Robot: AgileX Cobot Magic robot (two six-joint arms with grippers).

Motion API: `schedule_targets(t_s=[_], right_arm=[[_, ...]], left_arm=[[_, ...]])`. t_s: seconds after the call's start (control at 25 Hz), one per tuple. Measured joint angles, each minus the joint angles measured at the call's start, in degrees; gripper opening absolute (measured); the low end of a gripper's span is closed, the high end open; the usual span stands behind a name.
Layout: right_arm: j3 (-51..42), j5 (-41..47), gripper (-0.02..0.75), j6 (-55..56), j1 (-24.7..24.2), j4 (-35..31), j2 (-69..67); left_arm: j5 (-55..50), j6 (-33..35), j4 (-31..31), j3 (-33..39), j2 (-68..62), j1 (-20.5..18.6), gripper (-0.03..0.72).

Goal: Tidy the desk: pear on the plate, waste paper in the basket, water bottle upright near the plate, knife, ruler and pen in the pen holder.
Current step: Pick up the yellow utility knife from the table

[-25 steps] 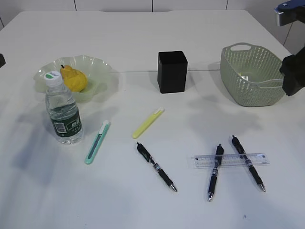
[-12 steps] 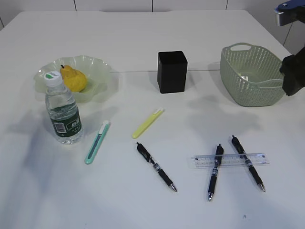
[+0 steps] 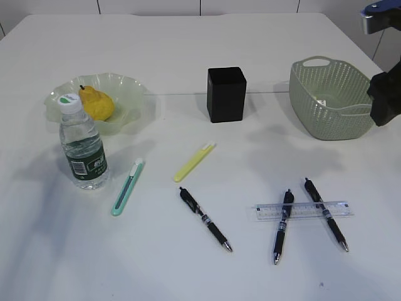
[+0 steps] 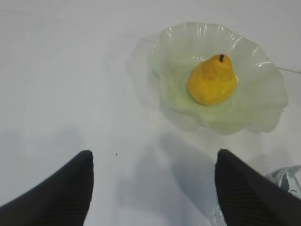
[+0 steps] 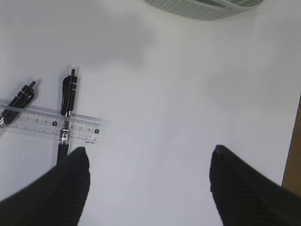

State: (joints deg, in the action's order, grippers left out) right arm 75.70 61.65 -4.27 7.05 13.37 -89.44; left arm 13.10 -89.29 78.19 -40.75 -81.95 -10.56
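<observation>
The yellow pear point(image 3: 97, 103) lies in the green ruffled plate point(image 3: 130, 88). Just in front of it the water bottle point(image 3: 83, 143) stands upright. On the desk point(image 3: 156, 263) lie a green knife point(image 3: 127, 187), a yellow knife point(image 3: 194, 162) and three black pens point(image 3: 205, 219); two of them cross the clear ruler point(image 3: 304, 211). The black pen holder point(image 3: 227, 94) stands mid-desk. A small pale lump inside the basket point(image 3: 329, 119) may be the waste paper. My left gripper point(image 4: 153, 157) hangs open above bare desk, short of the pear point(image 4: 212, 81). My right gripper point(image 5: 148, 153) is open, right of the ruler point(image 5: 42, 123).
A dark part of the right arm point(image 3: 383, 100) hangs by the basket at the exterior view's right edge. The desk's right edge point(image 5: 294, 155) runs close to my right gripper. The bottle point(image 4: 287, 176) shows beside my left gripper's right finger.
Only the soft shadow on the left of the desk has drifted a little toward the front. No object has moved, and the right arm holds still.
</observation>
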Motion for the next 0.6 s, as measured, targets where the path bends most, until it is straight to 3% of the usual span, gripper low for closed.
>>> schedule_targets(t_s=[0.16, 0.28, 0.6], right_arm=[[0.00, -0.11, 0.587, 0.00, 0.00, -0.11, 0.00], [0.00, -0.11, 0.586, 0.00, 0.00, -0.11, 0.00], [0.00, 0.00, 0.586, 0.00, 0.00, -0.11, 0.00]], left_arm=[[1.55, -11.83, 11.92, 0.00, 0.00, 0.00, 0.547], [3.10, -16.19, 17.85, 0.00, 0.00, 0.00, 0.540], [4.15, -18.27, 20.61, 0.00, 0.00, 0.00, 0.538]])
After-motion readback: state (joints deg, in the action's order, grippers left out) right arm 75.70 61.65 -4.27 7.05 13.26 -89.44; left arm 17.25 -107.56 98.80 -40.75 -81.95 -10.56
